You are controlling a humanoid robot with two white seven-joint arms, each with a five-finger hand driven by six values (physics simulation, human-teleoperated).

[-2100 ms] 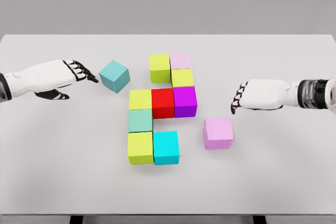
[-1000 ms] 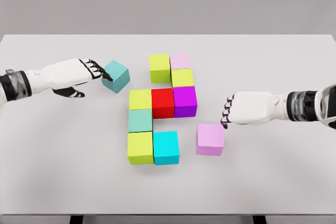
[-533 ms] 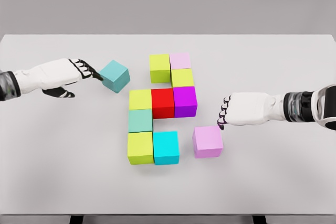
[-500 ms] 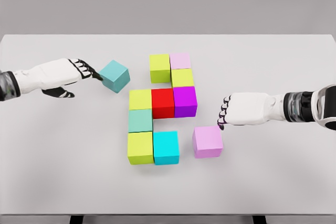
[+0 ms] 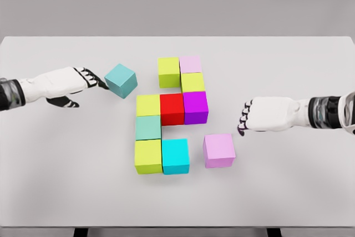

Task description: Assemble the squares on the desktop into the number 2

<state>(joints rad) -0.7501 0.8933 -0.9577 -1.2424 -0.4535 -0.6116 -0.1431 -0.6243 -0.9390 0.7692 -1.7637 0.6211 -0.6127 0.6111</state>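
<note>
Left robot hand (image 5: 69,81) lies low over the white table (image 5: 66,181), fingers stretched out and holding nothing, their dark tips just short of the teal cube (image 5: 121,80), which sits turned at an angle immediately to its right. Farther right of that robot hand stands the joined cluster: a lime cube (image 5: 168,71) and pale pink cube (image 5: 191,64) at the top, another lime cube (image 5: 192,82) under the pink one, then a row of lime (image 5: 148,105), red (image 5: 172,108) and purple (image 5: 195,106); below, a sea-green cube (image 5: 148,127), a lime cube (image 5: 148,156) and a cyan cube (image 5: 175,155). A lilac cube (image 5: 218,149) rests apart from the cyan one, below and left of the right robot hand (image 5: 266,115), whose fingers are loosely curled, empty, clear of that cube.
</note>
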